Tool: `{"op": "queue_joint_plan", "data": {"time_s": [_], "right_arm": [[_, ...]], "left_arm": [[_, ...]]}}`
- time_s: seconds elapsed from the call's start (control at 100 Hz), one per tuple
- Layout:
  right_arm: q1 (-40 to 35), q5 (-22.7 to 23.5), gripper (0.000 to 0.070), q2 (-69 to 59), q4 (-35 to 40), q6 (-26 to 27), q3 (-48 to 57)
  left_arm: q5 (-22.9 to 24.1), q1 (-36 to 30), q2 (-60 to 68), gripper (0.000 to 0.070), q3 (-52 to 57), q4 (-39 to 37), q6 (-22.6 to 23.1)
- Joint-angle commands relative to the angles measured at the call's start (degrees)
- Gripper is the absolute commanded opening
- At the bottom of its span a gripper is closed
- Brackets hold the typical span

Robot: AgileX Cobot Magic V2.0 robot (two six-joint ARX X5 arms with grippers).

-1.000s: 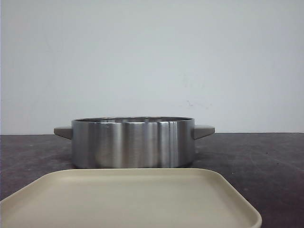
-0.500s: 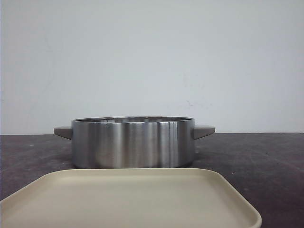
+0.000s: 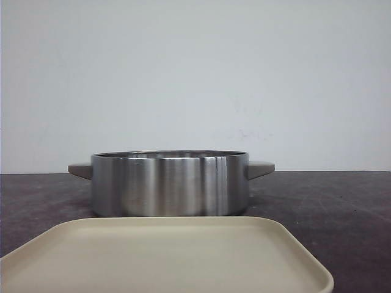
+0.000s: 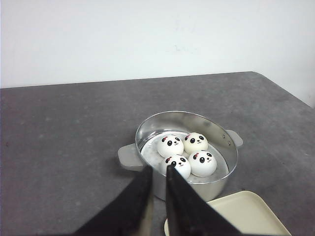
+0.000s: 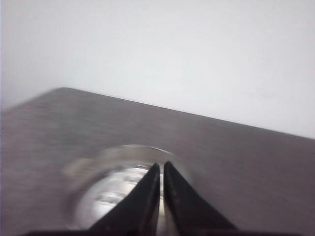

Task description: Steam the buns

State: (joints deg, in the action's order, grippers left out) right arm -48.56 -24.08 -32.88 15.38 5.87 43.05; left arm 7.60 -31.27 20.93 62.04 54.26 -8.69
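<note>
Four white panda-faced buns lie close together inside a steel pot [image 4: 187,121]: two at the back [image 4: 170,145] [image 4: 195,142] and two at the front [image 4: 178,165] [image 4: 202,163]. My left gripper [image 4: 157,169] hangs above and short of the pot, empty, with its black fingers almost together. My right gripper [image 5: 161,166] is shut and empty above the same pot [image 5: 110,191], which is blurred in that view. In the front view the pot [image 3: 171,183] hides the buns, and neither gripper shows there.
A beige square tray [image 3: 165,256] lies in front of the pot, nothing on it; one corner of it shows in the left wrist view [image 4: 246,211]. The pot has two grey side handles [image 3: 261,168]. The tabletop is dark, with a white wall behind it.
In the front view the pot and tray sit a hair further left than before. Nothing else differs.
</note>
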Motion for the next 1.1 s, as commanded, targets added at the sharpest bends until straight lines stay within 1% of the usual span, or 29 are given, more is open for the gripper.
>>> {"op": "queue_joint_plan", "data": {"time_s": [0.0, 0.1, 0.16, 0.22, 0.29, 0.39, 0.51, 0.59, 0.68, 0.81, 0.93, 1.09], "right_arm": [[7.4, 4.2, 0.0007, 3.5, -3.9, -4.0, -5.6], [19.8, 15.2, 0.0006, 11.4, -14.4, -4.8, -17.6], [25.9, 18.4, 0.0006, 16.5, -18.1, -4.4, -24.0], [30.3, 18.8, 0.0006, 21.1, -18.8, -3.5, -29.0], [33.8, 18.8, 0.0006, 25.4, -17.1, -2.5, -33.2], [37.2, 19.4, 0.0006, 30.0, -14.4, 0.2, -38.2], [39.6, 22.2, 0.0007, 32.6, -15.1, 2.8, -42.4], [41.3, 23.1, 0.0007, 32.7, -12.3, 2.7, -42.4], [42.7, 23.1, 0.0007, 32.7, -10.1, 2.6, -42.4], [43.1, 23.7, 0.0006, 32.7, -7.1, 2.6, -42.4], [43.1, 26.3, 0.0007, 32.7, -6.6, 2.4, -42.4], [43.1, 26.0, 0.0007, 32.7, -6.6, 2.4, -42.4]], "left_arm": [[0.1, -0.3, 0.1, 0.0000, 0.9, -0.5, -0.2], [0.1, -0.3, 0.1, 0.0000, 0.9, -0.5, -0.2], [0.1, -0.3, 0.1, 0.0000, 0.9, -0.5, -0.2], [0.1, -0.3, 0.1, 0.0000, 0.9, -0.5, -0.2], [0.1, -0.3, 0.1, 0.0000, 0.9, -0.5, -0.2], [0.1, -0.3, 0.1, 0.0000, 0.9, -0.5, -0.2], [0.1, -0.3, 0.1, 0.0000, 0.9, -0.5, -0.2], [0.1, -0.3, 0.1, 0.0000, 0.9, -0.5, -0.2], [0.1, -0.3, 0.1, 0.0000, 0.9, -0.5, -0.2], [0.1, -0.3, 0.1, 0.0000, 0.9, -0.5, -0.2], [0.1, -0.3, 0.1, 0.0000, 0.9, -0.5, -0.2], [0.1, -0.3, 0.1, 0.0000, 0.9, -0.5, -0.2]]}}
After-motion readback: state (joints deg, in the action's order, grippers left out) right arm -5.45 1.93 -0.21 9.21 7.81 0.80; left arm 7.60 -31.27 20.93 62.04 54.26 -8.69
